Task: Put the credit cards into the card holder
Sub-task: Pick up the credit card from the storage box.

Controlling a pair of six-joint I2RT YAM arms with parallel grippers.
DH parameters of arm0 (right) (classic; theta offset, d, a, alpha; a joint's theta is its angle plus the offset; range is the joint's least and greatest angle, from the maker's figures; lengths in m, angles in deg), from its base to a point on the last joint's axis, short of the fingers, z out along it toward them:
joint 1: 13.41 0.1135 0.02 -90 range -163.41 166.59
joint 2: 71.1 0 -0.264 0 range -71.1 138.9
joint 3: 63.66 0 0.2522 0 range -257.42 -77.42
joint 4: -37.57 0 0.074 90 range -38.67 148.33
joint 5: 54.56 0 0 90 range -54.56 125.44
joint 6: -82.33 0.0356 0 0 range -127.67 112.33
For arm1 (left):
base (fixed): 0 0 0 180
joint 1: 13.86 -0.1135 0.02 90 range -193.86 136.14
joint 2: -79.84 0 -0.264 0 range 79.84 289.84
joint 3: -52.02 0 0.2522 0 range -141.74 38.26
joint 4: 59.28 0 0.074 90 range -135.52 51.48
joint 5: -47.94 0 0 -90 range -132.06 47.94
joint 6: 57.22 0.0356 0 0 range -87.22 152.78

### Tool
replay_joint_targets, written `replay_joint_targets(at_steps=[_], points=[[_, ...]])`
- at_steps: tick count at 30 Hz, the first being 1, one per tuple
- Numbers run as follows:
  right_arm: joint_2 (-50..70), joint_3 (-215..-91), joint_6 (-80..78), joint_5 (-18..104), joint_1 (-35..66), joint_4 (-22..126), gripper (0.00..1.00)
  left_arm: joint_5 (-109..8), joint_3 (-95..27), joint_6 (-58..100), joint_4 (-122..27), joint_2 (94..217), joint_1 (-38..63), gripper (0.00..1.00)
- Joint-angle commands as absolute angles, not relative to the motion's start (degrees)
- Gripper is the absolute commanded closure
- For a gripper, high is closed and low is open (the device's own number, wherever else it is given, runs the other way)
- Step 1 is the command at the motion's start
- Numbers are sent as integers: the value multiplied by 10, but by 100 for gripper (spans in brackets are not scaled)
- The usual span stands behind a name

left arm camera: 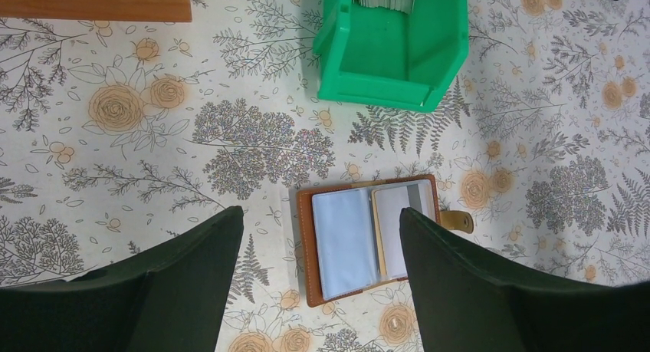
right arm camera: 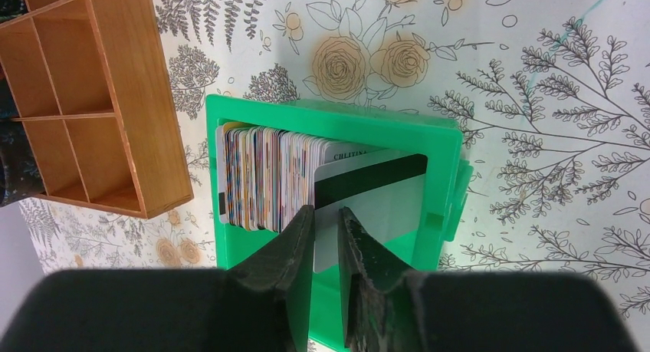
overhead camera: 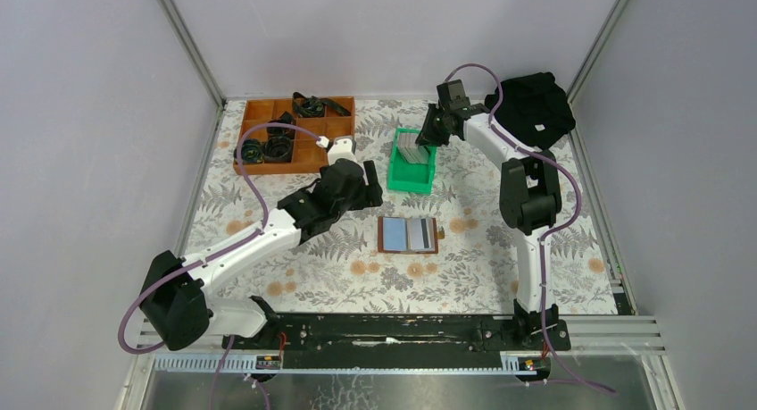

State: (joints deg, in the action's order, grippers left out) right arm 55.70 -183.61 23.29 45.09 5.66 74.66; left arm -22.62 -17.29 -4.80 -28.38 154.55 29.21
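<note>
Your right fingers (right arm camera: 305, 225) stand narrow astride one end of the front card (right arm camera: 383, 191) among the credit cards (right arm camera: 264, 176), which sit upright in the green bin (right arm camera: 337, 114). I cannot tell whether they pinch yet. Your left fingers (left arm camera: 418, 229) gape wide and empty over the open card holder (left arm camera: 368, 237), mid-worktop.

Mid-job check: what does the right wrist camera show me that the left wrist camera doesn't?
Only the right wrist view shows the right gripper straddling one black-striped card at the end of the upright credit cards; I cannot tell whether it is pinching the card yet. Only the left wrist view shows the card holder lying open, its snap tab sticking out, seen between the wide-open fingers of the left gripper. Both views show the green bin with cards in it, the wooden tray and the floral tablecloth.
</note>
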Motion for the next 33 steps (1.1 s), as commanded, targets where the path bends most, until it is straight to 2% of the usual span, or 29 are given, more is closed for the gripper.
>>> replay_joint_targets(at_steps=[1,33], points=[[528,-1840,233,466,60,765,79,-228,-169,-47,-320,1550,289,18],[486,-1827,211,441,66,791,81,-243,-173,-59,-331,1555,290,18]])
